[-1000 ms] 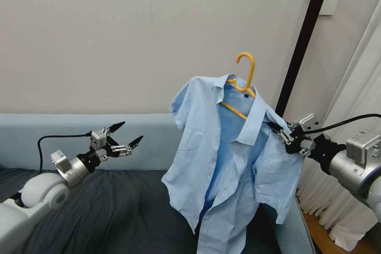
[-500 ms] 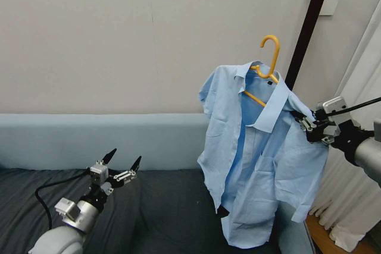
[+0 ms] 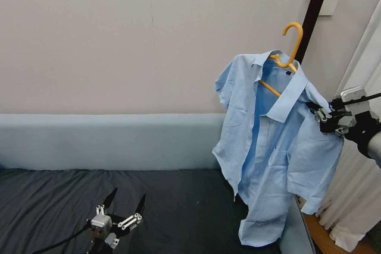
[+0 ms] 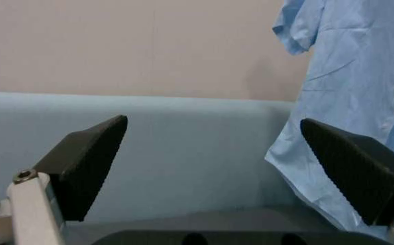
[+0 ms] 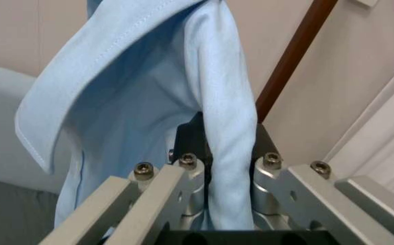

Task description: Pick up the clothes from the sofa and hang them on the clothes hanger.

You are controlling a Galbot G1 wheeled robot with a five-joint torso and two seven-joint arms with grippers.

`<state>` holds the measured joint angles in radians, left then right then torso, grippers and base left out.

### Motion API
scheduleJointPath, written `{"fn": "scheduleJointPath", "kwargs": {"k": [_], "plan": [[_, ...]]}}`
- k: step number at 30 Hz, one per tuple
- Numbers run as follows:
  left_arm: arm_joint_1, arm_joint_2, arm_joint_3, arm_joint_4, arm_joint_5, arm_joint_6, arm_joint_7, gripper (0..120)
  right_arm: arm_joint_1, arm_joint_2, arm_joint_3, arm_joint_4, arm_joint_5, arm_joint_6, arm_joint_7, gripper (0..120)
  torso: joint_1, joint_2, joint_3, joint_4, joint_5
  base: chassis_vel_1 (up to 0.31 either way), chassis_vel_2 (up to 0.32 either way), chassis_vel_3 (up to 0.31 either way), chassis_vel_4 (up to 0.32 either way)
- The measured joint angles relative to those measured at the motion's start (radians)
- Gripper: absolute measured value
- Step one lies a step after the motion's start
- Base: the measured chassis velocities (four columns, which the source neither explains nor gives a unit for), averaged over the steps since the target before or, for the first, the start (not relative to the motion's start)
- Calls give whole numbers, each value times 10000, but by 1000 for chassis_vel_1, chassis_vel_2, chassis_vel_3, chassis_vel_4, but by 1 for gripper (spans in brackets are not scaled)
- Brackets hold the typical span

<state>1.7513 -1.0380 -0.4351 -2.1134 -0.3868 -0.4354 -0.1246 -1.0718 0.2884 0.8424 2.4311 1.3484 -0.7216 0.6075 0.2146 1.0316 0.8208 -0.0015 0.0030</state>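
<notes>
Wide open, the left gripper (image 3: 127, 196) sits low at about seven o'clock in the head view, above the dark grey seat of the sofa (image 3: 53, 200). Its two black fingers (image 3: 110, 198) spread in a broad V and nothing lies between them. From the left wrist camera the same fingers stand far apart. Past them are the sofa's pale blue backrest and one side of the shirt, well apart from this gripper.

In the head view the backrest runs across from nine o'clock towards the centre, under a plain light wall (image 3: 119, 40).

At about three o'clock the light blue shirt (image 3: 271, 147) hangs in the air, clear of the sofa seat, with its front open. Its collar is draped over an orange hanger (image 3: 292, 37). The hanger's hook stands at about one o'clock, just beside a dark slanted pole (image 3: 311, 13). I cannot tell whether the hook touches the pole. The shirt's hem falls to about five o'clock, near the sofa's end.

At three o'clock by the picture's edge, the right gripper (image 3: 319, 118) is clamped on the shirt at the shoulder seam and holds the garment up. From the right wrist camera a fold of blue cloth runs down between its closed fingers, with the pole rising behind. A pale curtain (image 3: 357, 200) hangs beyond at four o'clock.
</notes>
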Motion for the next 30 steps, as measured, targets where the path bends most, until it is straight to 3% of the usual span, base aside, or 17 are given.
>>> {"fn": "scheduleJointPath", "kwargs": {"k": [6, 12, 16, 22, 27, 30], "plan": [[416, -695, -150, -148, 175, -259, 8, 100, 16, 38, -36, -65, -246, -5, -47, 7, 0, 0, 0, 3, -1, 0, 0, 0, 0], [419, -724, -156, -148, 179, -268, 35, 100, 95, 110, -232, -159, -472, 35, 255, 7, 0, 0, 0, 0, -1, 0, 0, 0, 0], [397, -709, -151, -141, 173, -269, 45, 100, 457, -230, -519, -483, -262, -45, 1280, 7, 2, -1, 1, 2, 0, 0, 0, 0, 0], [380, -691, -143, -134, 158, -268, 53, 100, 887, -871, -557, -945, 172, -73, 1662, 7, 2, -1, 1, 1, -3, 0, 0, 0, 0], [369, -679, -138, -128, 148, -264, 58, 100, 1218, -1133, -824, -1663, -245, 448, 1305, 7, 2, -1, 1, 1, -5, 0, 0, 0, 0], [363, -674, -134, -123, 143, -262, 63, 100, 1470, -716, -1157, -2243, -879, 1117, 793, 7, 2, -1, 2, 2, 1, 0, 0, 0, 0]]}}
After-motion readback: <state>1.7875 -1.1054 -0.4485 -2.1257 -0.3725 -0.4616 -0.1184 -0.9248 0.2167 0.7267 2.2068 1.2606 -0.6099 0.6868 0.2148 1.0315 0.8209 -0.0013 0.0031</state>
